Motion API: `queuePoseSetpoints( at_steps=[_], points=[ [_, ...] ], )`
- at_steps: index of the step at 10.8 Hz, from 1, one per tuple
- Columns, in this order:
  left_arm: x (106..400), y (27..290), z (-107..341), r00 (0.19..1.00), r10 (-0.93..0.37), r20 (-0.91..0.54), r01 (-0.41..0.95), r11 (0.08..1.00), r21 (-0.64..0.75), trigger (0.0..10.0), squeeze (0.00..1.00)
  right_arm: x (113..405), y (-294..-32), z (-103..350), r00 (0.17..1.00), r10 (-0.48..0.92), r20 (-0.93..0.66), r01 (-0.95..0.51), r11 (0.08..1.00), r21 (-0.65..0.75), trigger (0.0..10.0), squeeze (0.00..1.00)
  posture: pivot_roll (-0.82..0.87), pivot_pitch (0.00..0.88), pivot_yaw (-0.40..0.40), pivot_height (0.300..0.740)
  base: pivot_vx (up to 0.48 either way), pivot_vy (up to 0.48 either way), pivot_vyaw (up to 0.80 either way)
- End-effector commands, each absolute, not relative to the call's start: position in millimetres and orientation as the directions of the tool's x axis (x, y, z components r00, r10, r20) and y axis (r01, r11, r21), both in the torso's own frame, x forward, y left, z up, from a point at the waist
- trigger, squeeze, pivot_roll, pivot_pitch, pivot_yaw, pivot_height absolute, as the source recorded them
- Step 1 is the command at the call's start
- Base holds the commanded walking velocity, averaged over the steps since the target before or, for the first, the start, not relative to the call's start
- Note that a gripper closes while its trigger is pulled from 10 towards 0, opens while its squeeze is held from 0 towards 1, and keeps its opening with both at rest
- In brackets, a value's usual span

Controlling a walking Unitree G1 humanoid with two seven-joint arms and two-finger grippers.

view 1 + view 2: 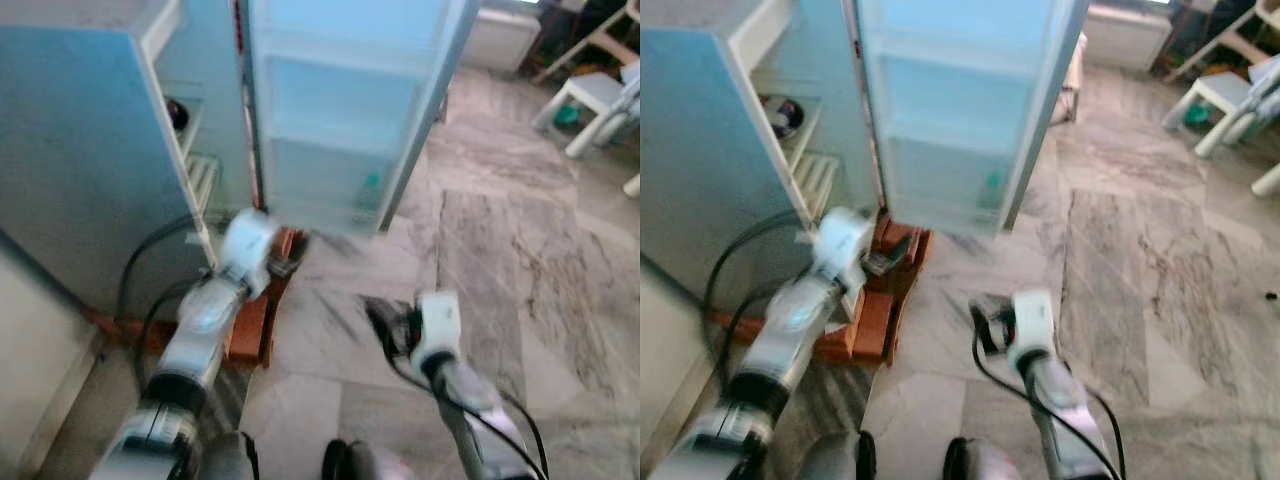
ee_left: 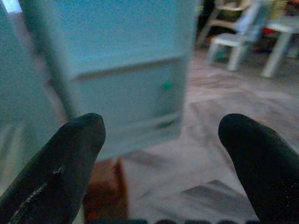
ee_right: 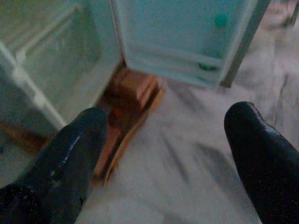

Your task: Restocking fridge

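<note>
A light blue fridge (image 1: 80, 150) stands at the left with its door (image 1: 340, 110) swung wide open. The door's bottom shelf holds a green-capped bottle (image 1: 370, 190). Something dark and round (image 1: 177, 113) lies on an inner shelf. My left gripper (image 1: 290, 262) is low in front of the fridge's bottom edge, open and empty (image 2: 161, 135). My right gripper (image 1: 375, 315) hangs over the marble floor below the door, also open and empty (image 3: 168, 126). The eye views are blurred.
The fridge rests on a brown wooden stand (image 1: 255, 320). A black cable (image 1: 140, 260) loops along my left arm. White plastic furniture (image 1: 590, 95) stands at the far right. Grey marble floor (image 1: 500, 260) stretches right of the door.
</note>
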State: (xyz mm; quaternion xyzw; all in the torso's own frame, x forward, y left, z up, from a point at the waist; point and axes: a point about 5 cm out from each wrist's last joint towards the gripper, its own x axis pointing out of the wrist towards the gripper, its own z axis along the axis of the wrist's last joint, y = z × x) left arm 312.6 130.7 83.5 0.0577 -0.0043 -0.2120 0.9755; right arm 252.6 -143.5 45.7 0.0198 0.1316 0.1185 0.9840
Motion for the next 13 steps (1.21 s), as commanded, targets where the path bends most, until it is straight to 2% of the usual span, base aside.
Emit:
queuePoseSetpoints(
  at_steps=[1, 4, 7, 11, 13],
  points=[
    [307, 150, 84, 0.941, -0.337, -0.006, 0.336, 0.935, 0.111, 10.0, 0.00, 254, -151, 51, 0.954, 0.197, -0.225, -0.184, 0.980, 0.076, 10.0, 0.00, 0.10, 0.099, -0.087, 0.740, 0.000, -0.446, 0.00],
    [291, 178, 81, 0.965, -0.261, -0.027, 0.262, 0.953, 0.156, 10.0, 0.00, 264, -152, 63, 0.976, 0.171, -0.133, -0.166, 0.985, 0.044, 10.0, 0.00, 0.13, 0.094, -0.093, 0.740, 0.000, -0.467, 0.00],
    [286, 176, 82, 0.979, -0.203, -0.023, 0.204, 0.970, 0.129, 10.0, 0.00, 266, -155, 67, 0.984, 0.147, -0.102, -0.143, 0.989, 0.042, 10.0, 0.00, 0.12, 0.087, -0.101, 0.740, 0.000, -0.460, -0.40],
    [281, 171, 83, 0.980, -0.199, -0.028, 0.201, 0.967, 0.155, 10.0, 0.00, 272, -152, 71, 0.986, 0.148, -0.083, -0.145, 0.989, 0.038, 10.0, 0.00, 0.13, 0.091, -0.106, 0.740, 0.355, -0.307, 0.00],
    [281, 171, 86, 0.982, -0.187, -0.019, 0.188, 0.968, 0.165, 10.0, 0.00, 273, -149, 74, 0.984, 0.165, -0.073, -0.163, 0.986, 0.029, 10.0, 0.00, 0.12, 0.103, -0.103, 0.740, 0.439, 0.000, -0.80]
  ],
)
